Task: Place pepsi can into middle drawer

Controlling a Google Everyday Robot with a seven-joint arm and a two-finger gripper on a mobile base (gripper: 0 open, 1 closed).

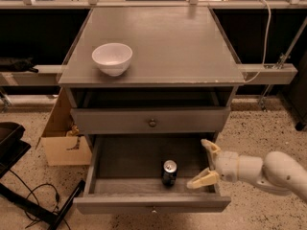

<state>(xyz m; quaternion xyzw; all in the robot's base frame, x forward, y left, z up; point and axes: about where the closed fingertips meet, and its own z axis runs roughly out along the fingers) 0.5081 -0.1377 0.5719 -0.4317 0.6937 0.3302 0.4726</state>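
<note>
The pepsi can [169,172] stands upright inside the open middle drawer [124,163], near its front wall, right of centre. It is a dark blue can with a silver top. My gripper [206,163] is at the drawer's right side, to the right of the can and apart from it. Its two cream fingers are spread wide and hold nothing. The white arm reaches in from the lower right.
A white bowl [112,58] sits on the grey cabinet top [177,42] at the left. The upper drawer front [152,120] with a knob is closed. A cardboard box [62,138] stands left of the cabinet. Black cables and a dark object lie on the floor at lower left.
</note>
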